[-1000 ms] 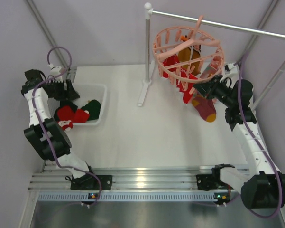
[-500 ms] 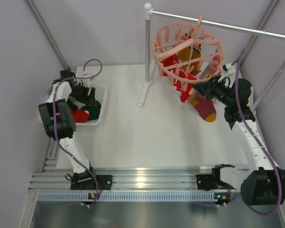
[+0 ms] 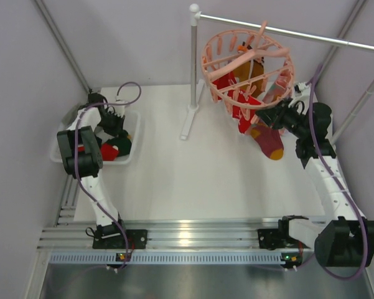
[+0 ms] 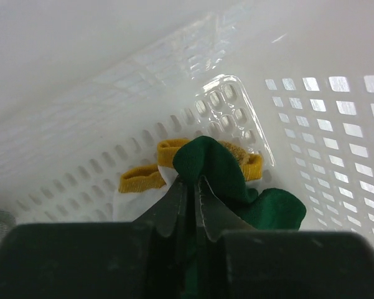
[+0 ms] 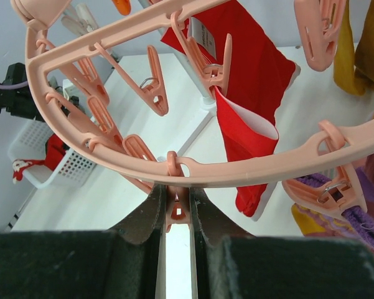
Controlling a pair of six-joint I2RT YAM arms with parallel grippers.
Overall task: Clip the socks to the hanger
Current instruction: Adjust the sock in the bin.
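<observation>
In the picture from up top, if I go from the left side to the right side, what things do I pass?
white mesh basket → grey pole → pink hanger → right arm

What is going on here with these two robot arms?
The left gripper is down in the white basket, shut on a dark green sock. The right gripper pinches one clip on the ring of the pink hanger, which hangs from the metal rail. Several socks, red and mustard among them, are already clipped there.
</observation>
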